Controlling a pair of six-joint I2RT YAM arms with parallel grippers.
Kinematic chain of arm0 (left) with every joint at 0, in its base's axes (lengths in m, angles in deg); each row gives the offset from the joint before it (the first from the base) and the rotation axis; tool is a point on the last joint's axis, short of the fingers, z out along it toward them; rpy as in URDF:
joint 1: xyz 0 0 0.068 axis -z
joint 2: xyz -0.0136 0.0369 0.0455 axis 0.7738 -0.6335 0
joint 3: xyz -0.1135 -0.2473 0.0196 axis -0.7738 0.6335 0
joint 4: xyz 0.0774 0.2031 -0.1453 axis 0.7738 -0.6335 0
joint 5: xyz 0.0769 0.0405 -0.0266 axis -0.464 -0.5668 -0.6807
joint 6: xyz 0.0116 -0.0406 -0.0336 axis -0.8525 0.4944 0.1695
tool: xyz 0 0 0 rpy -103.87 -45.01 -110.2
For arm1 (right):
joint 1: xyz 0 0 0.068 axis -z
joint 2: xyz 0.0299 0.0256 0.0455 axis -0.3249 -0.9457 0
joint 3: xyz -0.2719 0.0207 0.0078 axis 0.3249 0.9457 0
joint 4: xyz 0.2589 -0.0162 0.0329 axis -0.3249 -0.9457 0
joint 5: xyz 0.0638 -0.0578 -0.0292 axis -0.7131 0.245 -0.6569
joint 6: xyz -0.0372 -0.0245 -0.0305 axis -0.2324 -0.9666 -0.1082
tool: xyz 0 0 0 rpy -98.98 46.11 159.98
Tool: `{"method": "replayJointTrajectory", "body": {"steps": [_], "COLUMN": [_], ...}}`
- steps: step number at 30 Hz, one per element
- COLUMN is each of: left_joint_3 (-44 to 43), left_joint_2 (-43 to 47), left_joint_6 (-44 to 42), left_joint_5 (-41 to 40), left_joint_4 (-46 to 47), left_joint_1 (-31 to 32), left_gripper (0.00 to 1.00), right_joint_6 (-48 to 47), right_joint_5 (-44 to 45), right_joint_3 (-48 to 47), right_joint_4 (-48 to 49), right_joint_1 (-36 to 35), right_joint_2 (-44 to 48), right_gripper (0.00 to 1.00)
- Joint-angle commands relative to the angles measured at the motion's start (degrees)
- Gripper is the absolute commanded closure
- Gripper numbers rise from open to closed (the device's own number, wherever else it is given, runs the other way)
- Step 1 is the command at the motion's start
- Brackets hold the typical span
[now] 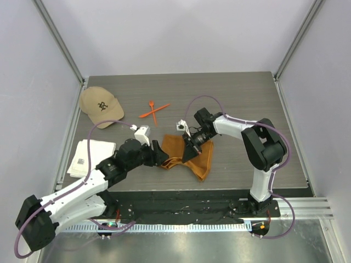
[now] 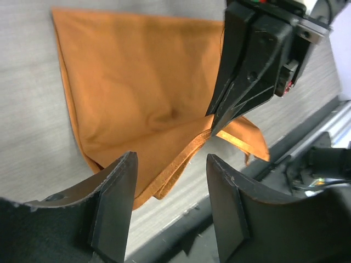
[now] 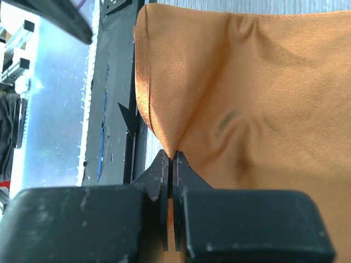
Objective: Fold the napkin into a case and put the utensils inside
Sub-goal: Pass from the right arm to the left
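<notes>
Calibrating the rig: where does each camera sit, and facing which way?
Top external: above and behind the robot, looking down on the table; left arm and right arm show.
Left wrist: on its arm, facing the napkin past the open left gripper.
Right wrist: along the right gripper, shut on the napkin.
Shared: both wrist views show that pinch.

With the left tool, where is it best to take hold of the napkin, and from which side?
Probably the doubled hem of the napkin, just beside where the right tool pinches it shut. That edge seems lifted there, while the rest lies flat. The open left tool faces it; come from the near-left, one finger on each side of the hem.
</notes>
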Motion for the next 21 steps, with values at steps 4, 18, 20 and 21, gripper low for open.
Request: {"method": "replayJointTrajectory", "body": {"steps": [4, 18, 20, 21], "left_joint_3": [-4.0, -24.4, -25.8, -26.1], "left_joint_2": [-3.1, -22.7, -24.5, -25.0], "left_joint_6": [-11.9, -27.6, -29.3, -29.6], "left_joint_5": [-3.3, 19.3, 19.3, 19.1], "left_joint_4": [2.3, -12.6, -14.5, -15.2], "left_joint_1": [3.0, 3.0, 3.0, 3.1], "left_gripper": [0.38, 0.37, 0.37, 0.37], "right_joint_6": [0.4, 0.3, 0.3, 0.3], "right_joint_5": [-3.4, -5.2, -5.4, -5.3], "right_joint_3": [-2.1, -2.3, -2.4, -2.4], "right_joint_4": [0.0, -0.2, -0.2, -0.3], "right_joint_1": [0.9, 1.3, 1.4, 1.4], "right_joint_2": [-0.5, -0.8, -0.8, -0.8], "right_gripper": [0.99, 0.99, 0.99, 0.99]}}
